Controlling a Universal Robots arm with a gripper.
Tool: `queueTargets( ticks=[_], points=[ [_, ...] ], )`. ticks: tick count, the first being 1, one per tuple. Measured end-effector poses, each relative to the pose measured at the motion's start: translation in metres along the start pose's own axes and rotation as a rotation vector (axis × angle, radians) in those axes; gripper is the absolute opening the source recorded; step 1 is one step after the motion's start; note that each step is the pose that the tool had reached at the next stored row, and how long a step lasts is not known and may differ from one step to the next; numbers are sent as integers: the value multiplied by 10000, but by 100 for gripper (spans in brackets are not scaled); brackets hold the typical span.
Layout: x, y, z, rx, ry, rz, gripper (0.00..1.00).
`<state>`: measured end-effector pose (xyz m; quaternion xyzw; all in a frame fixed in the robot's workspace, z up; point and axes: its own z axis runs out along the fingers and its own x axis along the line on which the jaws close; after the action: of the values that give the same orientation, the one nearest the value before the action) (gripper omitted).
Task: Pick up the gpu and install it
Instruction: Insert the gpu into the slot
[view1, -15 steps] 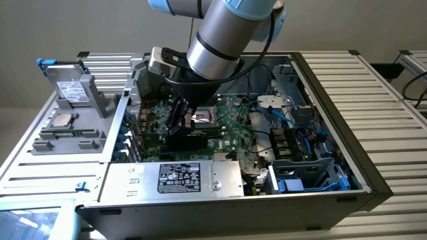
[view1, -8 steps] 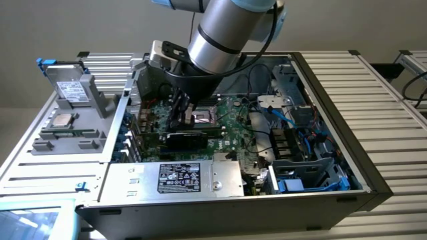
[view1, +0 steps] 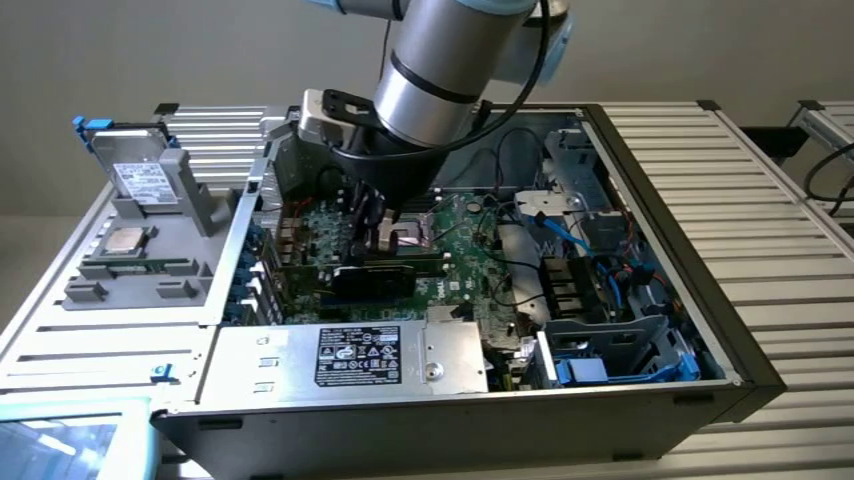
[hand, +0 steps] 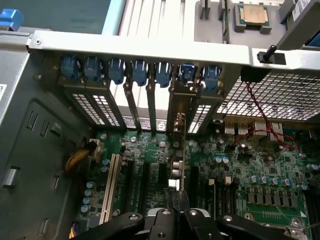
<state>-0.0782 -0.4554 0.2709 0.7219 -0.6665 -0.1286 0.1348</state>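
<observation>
gripping the thin green gpu (hand: 182, 165) edge-on, black jaws closed

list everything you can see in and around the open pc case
gpu: one, green board seen edge-on, standing upright over the motherboard slots, gripped at its near edge
motherboard: one, green, on the case floor
slot latches: seven, blue, along the case's rear rail
power supply: one, silver with black label, at the case's near wall
processor: one, silver, on the grey tray at the exterior view's left
end effector: one, black, shut on the gpu's edge
</observation>
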Motion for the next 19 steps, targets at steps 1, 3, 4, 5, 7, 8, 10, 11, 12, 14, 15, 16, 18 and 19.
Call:
queueTargets(
  ticks=[1, 3, 4, 5, 7, 8, 10, 11, 12, 14, 15, 16, 18, 19],
  points=[
    [-2, -9, -4, 37, 7, -10, 12],
    [-8, -31, -20, 56, 11, -10, 12],
    [-15, -43, -29, 77, 12, -11, 12],
    [-22, -53, -39, 99, 15, -11, 12],
    [-36, -60, -51, 165, 24, -20, 12],
    [-36, -60, -54, 241, 43, -46, 12],
    [-37, -60, -54, 464, 90, -127, 12],
    [-37, -60, -54, 580, 118, -177, 12],
    [-37, -60, -53, 691, 146, -225, 12],
    [-38, -60, -54, 896, 190, -290, 12],
    [-39, -60, -54, 991, 207, -314, 12],
    [-40, -60, -54, 1076, 222, -334, 12],
    [-44, -59, -57, 1217, 248, -365, 12],
    [-46, -59, -61, 1276, 260, -381, 12]
  ],
)
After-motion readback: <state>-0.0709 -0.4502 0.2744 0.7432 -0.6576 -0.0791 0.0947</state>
